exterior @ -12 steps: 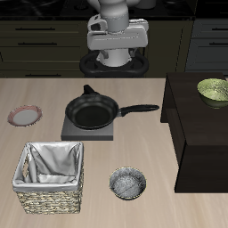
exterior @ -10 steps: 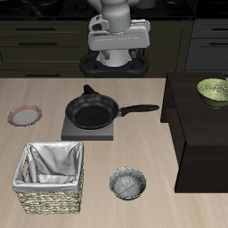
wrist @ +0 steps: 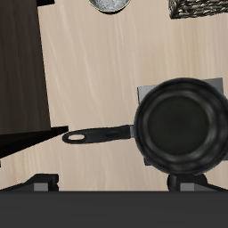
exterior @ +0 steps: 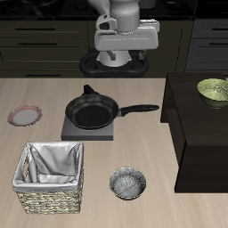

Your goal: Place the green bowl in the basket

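Note:
The green bowl [exterior: 212, 90] sits upright on top of a dark cabinet [exterior: 200, 134] at the table's side. The basket [exterior: 51, 178], woven with a grey-white cloth lining, stands near the table's front edge, far across the table from the bowl; only its corner [wrist: 200, 7] shows in the wrist view. My gripper [exterior: 125, 52] hangs high at the table's back, above the black pan, far from both. In the wrist view its fingers [wrist: 40, 185] stand wide apart with nothing between them. The green bowl is out of the wrist view.
A black frying pan [exterior: 93, 112] rests on a grey stove plate, handle [wrist: 98, 135] pointing toward the cabinet [wrist: 18, 62]. A grey speckled bowl [exterior: 128, 183] sits beside the basket and shows in the wrist view [wrist: 109, 4]. A pink-rimmed plate [exterior: 25, 115] lies farther back than the basket.
My hand has shifted a little sideways toward the cabinet side, staying high. Nothing on the table has moved.

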Tool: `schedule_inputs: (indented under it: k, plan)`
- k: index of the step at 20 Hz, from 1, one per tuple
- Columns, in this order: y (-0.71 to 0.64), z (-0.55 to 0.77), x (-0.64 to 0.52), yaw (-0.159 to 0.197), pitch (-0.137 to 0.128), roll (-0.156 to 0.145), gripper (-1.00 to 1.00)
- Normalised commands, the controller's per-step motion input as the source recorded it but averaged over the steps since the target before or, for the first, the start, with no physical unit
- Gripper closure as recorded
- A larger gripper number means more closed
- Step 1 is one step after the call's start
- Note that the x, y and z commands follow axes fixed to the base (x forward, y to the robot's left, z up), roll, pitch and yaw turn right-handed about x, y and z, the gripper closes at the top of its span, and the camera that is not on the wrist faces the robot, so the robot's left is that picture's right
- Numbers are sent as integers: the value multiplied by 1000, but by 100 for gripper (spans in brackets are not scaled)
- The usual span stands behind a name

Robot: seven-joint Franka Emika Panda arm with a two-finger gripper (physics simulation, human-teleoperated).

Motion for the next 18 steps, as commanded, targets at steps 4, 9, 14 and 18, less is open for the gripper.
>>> schedule_inputs:
  k: [4,9,14,18]
  plan:
    - [203,27,145,6,6,5,-100]
    - [277,94,132,7,-16,13,-100]
    - [292,95,131,-10,-21,11,-100]
    - [266,33,91,18,15,31,-100]
